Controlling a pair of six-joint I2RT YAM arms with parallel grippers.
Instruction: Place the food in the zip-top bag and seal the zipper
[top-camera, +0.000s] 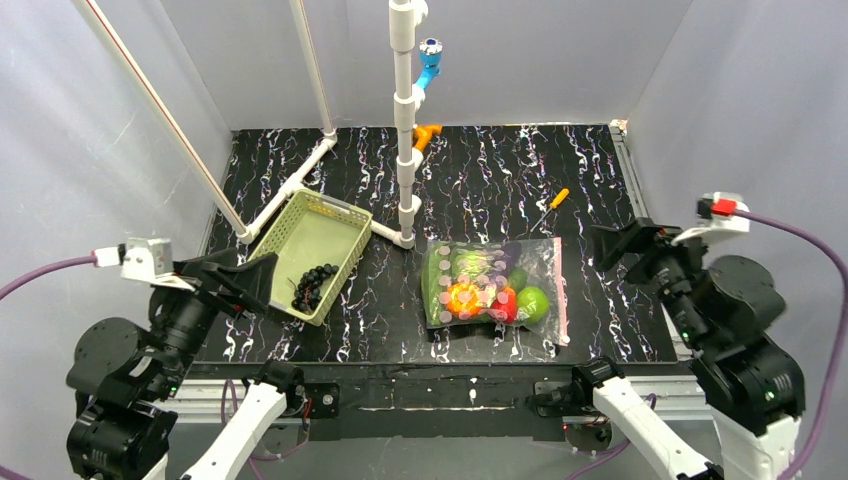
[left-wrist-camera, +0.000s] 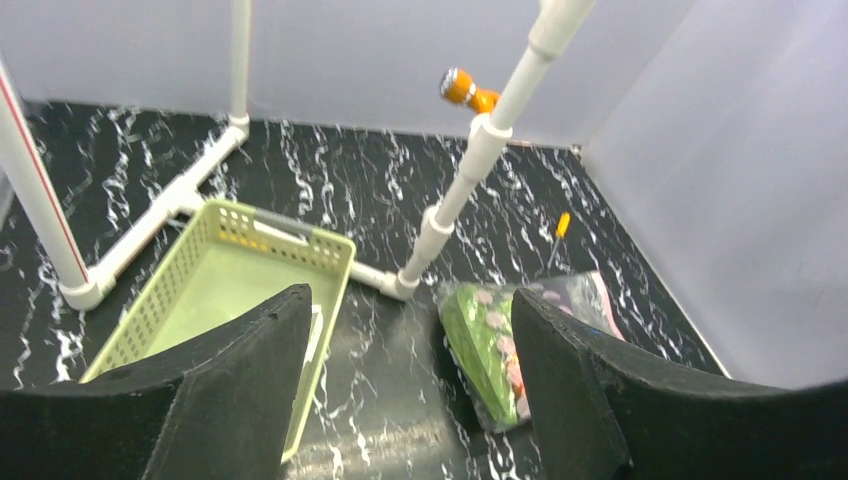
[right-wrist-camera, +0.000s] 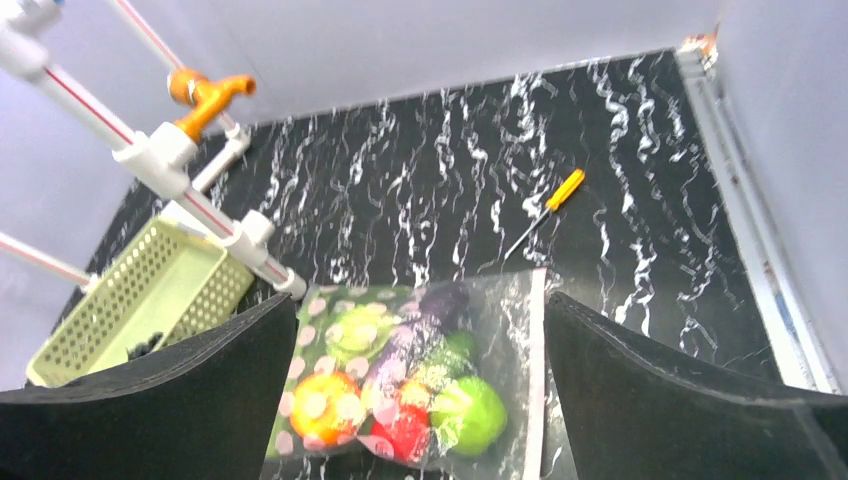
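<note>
The clear zip-top bag (top-camera: 492, 286) lies flat mid-table with its pink zipper strip (top-camera: 559, 290) along the right edge. Inside it are the orange ball (top-camera: 463, 297), a red piece (top-camera: 504, 304), a green round fruit (top-camera: 532, 304), a purple piece (top-camera: 487, 263) and other green food. The bag also shows in the right wrist view (right-wrist-camera: 420, 385) and partly in the left wrist view (left-wrist-camera: 490, 345). My left gripper (top-camera: 250, 278) is open and empty over the basket's near end. My right gripper (top-camera: 618, 246) is open and empty, right of the bag and apart from it.
A pale green basket (top-camera: 310, 250) left of the bag holds a dark bunch of grapes (top-camera: 314, 285). A white pipe frame (top-camera: 405, 130) stands behind the bag. A small orange-handled screwdriver (top-camera: 552, 205) lies behind the bag. An orange fitting (top-camera: 426, 133) sits at the back.
</note>
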